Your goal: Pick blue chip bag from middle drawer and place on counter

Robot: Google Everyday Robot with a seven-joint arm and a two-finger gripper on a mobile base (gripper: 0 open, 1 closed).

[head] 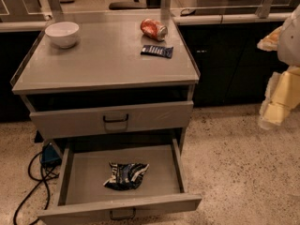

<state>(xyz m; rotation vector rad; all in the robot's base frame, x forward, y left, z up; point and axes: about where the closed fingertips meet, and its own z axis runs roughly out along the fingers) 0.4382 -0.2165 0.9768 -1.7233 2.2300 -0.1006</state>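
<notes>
Arm is hanging at the right edge of the view, only partly in frame: a white link on top, pale yellow parts below it. The jaws are sitting in that yellow cluster, out over the speckled floor and well clear of the cabinet. They're fully open. They're touching nothing I can make out.

Blue chip bag is lying down and to the left of the jaws, well apart from them. It's crumpled and resting on the floor of the middle drawer, roughly centred, closer to the front panel than to the back. The drawer is standing pulled fully out, with its front panel and dark handle at the bottom edge of the view, lower than the jaws.

Upper drawer is sitting closed, lower than the jaws and to their left.

Counter is lying below and to the left of the jaws. On it:
- red can is lying on its side near the back edge
- small navy wrapper, the item nearest the jaws, is lying flat just in front of the can, not touching it
- white bowl is standing upright at the far back corner, farthest from the jaws

Black cables are trailing on the floor on the far side of the cabinet from the jaws, beside a blue object that I can't identify.
</notes>
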